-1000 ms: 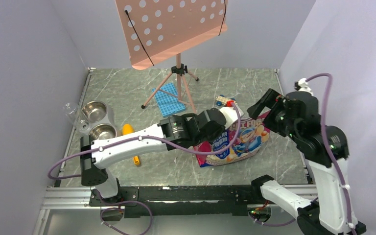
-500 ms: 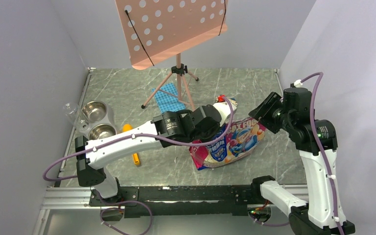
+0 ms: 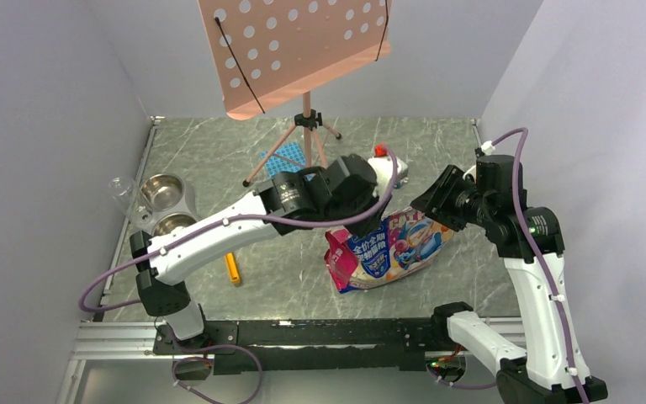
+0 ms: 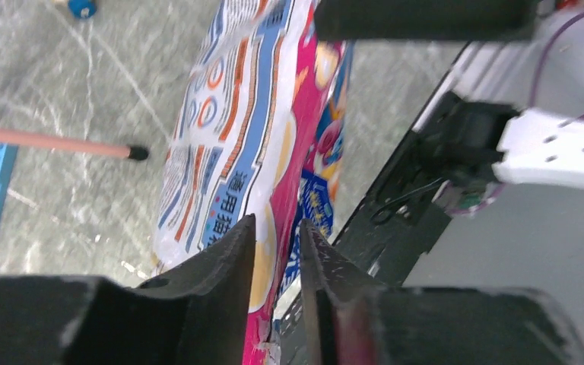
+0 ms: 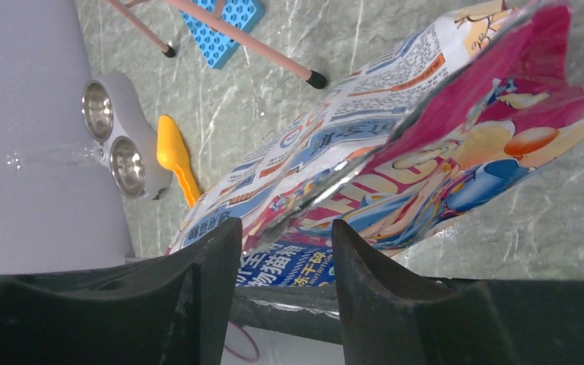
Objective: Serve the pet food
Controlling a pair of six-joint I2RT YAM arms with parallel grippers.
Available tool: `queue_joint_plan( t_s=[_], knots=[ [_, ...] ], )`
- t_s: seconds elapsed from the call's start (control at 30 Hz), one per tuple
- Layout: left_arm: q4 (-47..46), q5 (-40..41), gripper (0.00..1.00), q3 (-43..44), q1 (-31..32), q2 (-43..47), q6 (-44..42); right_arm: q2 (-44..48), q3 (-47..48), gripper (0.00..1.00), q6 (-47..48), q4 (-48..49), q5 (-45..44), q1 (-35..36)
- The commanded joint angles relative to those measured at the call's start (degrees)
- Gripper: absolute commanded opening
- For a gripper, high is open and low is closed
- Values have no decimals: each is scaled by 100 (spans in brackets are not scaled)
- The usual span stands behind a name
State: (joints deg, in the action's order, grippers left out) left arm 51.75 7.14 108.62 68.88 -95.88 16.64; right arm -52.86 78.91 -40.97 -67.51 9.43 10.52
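Observation:
The pink-and-blue foil bag (image 3: 391, 246) lies on the table right of centre, its far edge raised. My left gripper (image 3: 370, 215) reaches across from the left and is opening at the bag's pink edge, which sits between the fingers in the left wrist view (image 4: 277, 232). My right gripper (image 3: 427, 202) is open and empty, just off the bag's upper right corner. In the right wrist view (image 5: 285, 228) the bag (image 5: 395, 160) lies beyond the fingers. No kibble shows; the pet food is hidden.
A double steel bowl (image 3: 166, 206) stands at the left, with a clear cup (image 3: 122, 194) beside it. A yellow scoop (image 5: 171, 156) lies next to the bowl. A pink tripod stand (image 3: 307, 126), a blue studded plate (image 3: 282, 168) and a small toy (image 3: 378, 151) are at the back.
My left gripper has risen and moved back, while the bag has stayed about where it was. My right arm has swung left toward the bag.

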Motion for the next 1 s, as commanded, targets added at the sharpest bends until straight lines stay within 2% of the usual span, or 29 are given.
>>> queue_joint_plan(
  t_s=[0.0,0.17,0.3,0.33,0.4,0.47,0.6,0.83,0.97],
  knots=[
    [-549,-986,36,574,-267,-43,300,66,-131,49,70,530,110,-29],
    [-727,-1096,53,1098,-396,-353,366,190,-236,46,-113,717,126,-28],
    [-1005,-1186,57,1240,-411,-630,375,276,158,65,-156,241,-660,-27],
    [-1028,-1196,58,1286,-411,-708,356,283,317,67,-163,-7,-1018,-26],
    [-1047,-1140,67,1368,-402,-857,321,360,591,72,-251,-403,-1634,-28],
    [-1114,-1021,68,1402,-398,-962,275,526,595,78,-245,-566,-1947,-24],
    [-1346,-843,61,1456,-393,-1118,182,822,337,81,-156,-488,-1602,-28],
    [-1385,-731,39,1554,-393,-1309,208,1073,77,80,-56,-362,-1017,-26],
    [-1566,-731,33,1388,-401,-1246,381,1018,53,80,67,-250,-835,-23]
  ],
)
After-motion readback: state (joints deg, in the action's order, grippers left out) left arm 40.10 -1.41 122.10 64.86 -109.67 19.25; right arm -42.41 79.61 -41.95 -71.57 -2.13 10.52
